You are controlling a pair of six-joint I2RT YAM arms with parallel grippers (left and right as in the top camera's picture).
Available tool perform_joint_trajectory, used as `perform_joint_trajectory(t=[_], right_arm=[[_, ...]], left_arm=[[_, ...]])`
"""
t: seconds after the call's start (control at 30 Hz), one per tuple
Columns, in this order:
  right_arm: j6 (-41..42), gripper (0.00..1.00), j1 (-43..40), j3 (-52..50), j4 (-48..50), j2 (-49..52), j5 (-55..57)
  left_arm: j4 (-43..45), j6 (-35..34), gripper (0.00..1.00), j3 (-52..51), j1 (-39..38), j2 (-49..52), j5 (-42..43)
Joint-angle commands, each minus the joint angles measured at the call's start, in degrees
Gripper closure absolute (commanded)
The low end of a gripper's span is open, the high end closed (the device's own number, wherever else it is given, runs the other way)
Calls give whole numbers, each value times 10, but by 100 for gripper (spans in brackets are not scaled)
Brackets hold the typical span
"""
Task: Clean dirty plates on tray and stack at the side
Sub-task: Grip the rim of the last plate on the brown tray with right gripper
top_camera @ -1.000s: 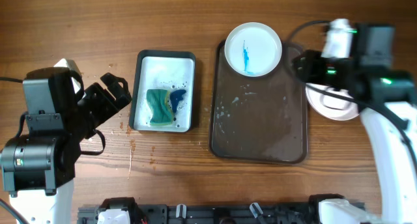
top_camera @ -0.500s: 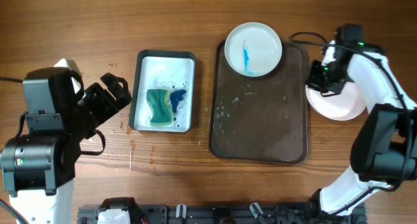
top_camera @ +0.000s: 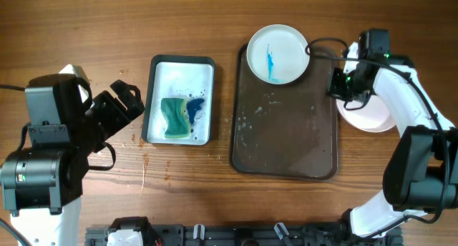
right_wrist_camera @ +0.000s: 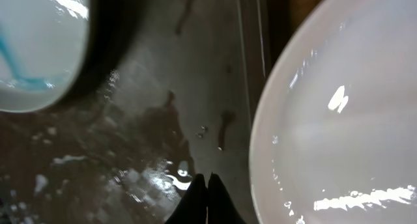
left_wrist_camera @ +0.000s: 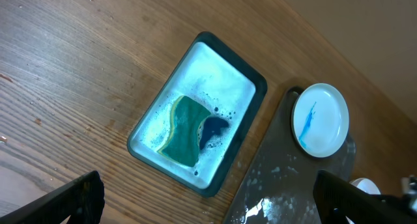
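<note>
A white plate with a blue smear (top_camera: 278, 53) sits at the far end of the dark brown tray (top_camera: 285, 139); it also shows in the left wrist view (left_wrist_camera: 320, 119) and the right wrist view (right_wrist_camera: 36, 48). A clean white plate (top_camera: 368, 114) lies on the table right of the tray, large in the right wrist view (right_wrist_camera: 339, 120). My right gripper (top_camera: 339, 83) is shut and empty, low over the tray's right edge (right_wrist_camera: 202, 198). A green sponge (top_camera: 173, 119) lies in the wet white basin (top_camera: 180, 71). My left gripper (left_wrist_camera: 208, 198) is open, high above the table left of the basin.
The tray surface is wet with droplets (right_wrist_camera: 150, 165). The basin (left_wrist_camera: 225, 74) holds soapy water and a dark blue patch (left_wrist_camera: 212, 127) next to the sponge. Bare wood lies around the basin and in front of the tray.
My right arm has come down and moved a little toward me near the tray's right edge. The left arm, the plates and the sponge have not moved.
</note>
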Motion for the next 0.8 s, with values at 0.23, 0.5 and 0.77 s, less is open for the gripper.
perform_joint_trajectory(t=[0.23,0.5,0.77], right_arm=[[79,95,-11,38,-52,-22,110],[-42,66,64,179,-89,-121,-16],[-59,32,87,162,51,-14,48]], left_arm=[[2,5,0,8,4,0,-5],[2,5,0,8,4,0,-5],[2,5,0,8,4,0,-5]])
